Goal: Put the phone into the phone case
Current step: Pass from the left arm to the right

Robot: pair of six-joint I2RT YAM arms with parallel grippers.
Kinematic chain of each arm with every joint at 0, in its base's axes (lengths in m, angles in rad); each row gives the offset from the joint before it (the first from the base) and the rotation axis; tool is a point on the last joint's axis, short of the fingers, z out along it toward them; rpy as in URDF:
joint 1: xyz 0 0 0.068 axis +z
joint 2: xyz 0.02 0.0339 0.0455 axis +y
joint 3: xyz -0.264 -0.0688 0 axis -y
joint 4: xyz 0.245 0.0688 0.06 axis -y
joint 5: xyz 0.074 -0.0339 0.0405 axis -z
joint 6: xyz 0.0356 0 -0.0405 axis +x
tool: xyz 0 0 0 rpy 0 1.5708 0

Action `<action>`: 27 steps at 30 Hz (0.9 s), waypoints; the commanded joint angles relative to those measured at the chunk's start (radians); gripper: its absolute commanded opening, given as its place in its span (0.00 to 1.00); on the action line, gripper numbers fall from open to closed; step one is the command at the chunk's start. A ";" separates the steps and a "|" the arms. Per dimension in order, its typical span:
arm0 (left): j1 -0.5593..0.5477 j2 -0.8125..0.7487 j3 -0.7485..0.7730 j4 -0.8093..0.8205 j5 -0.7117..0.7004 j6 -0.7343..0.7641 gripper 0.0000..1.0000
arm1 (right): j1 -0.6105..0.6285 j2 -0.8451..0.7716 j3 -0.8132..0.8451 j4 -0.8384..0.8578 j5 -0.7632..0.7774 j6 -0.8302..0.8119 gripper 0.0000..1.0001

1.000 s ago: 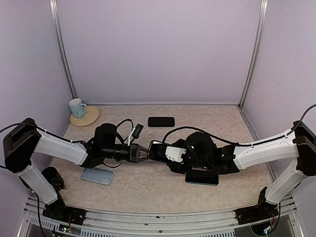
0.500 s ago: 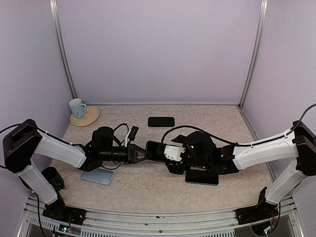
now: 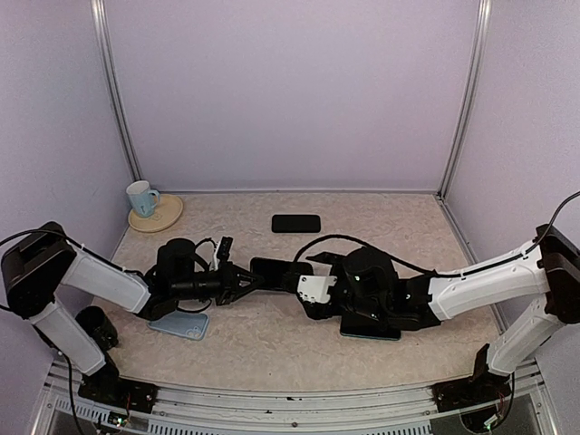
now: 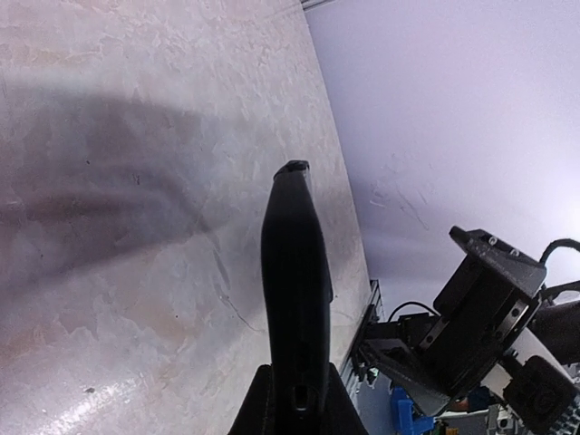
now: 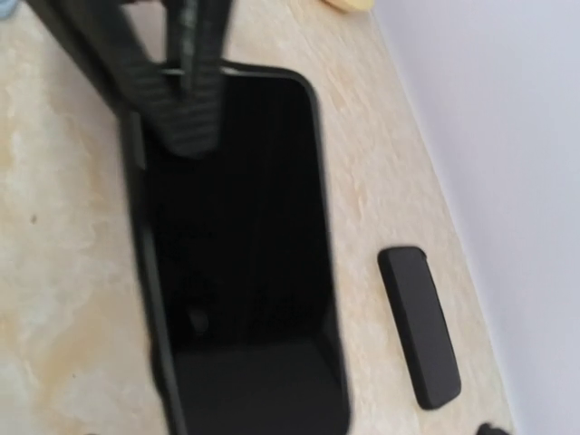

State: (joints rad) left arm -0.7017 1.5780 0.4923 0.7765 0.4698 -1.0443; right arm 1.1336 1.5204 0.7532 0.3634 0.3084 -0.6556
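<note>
Top external view: on the table (image 3: 272,367) the left arm (image 3: 100,276) has drawn back toward its own side compared with a second ago, and the right arm (image 3: 480,276) has followed it a little. The phone (image 3: 281,269) has travelled with the left arm and now shows more of its length in the gap between the two arms.

The left gripper (image 3: 245,276) is closed tight on the near end of the phone. The left wrist view shows the black body edge-on, pinched between the two fingers and pointing away from them. The right gripper (image 3: 310,286) is just beside the far end. It stands wide open, and no finger of its own shows on the phone in the right wrist view.

I judge that the phone has passed over to the left side alone. Whether it already sits in a case, or rests on the table, I cannot tell.

A light blue flat thing (image 3: 178,324) lies by the left arm and a small black bar (image 3: 296,223) lies well apart.
</note>
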 commanded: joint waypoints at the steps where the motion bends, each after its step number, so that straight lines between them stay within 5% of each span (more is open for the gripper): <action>1: 0.005 -0.019 -0.010 0.210 0.021 -0.082 0.00 | 0.021 0.029 -0.005 0.059 -0.006 -0.039 0.86; 8: 0.002 -0.007 -0.021 0.294 0.044 -0.132 0.00 | 0.034 0.089 0.026 0.056 0.000 -0.058 0.81; 15: -0.007 -0.005 -0.015 0.310 0.054 -0.143 0.00 | 0.035 0.174 0.075 0.100 0.102 -0.093 0.58; 27: -0.010 0.005 -0.015 0.330 0.076 -0.152 0.00 | 0.035 0.224 0.093 0.174 0.121 -0.148 0.39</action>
State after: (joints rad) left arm -0.7025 1.5803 0.4656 0.9653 0.4973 -1.1896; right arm 1.1568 1.7138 0.8223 0.4988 0.4236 -0.7872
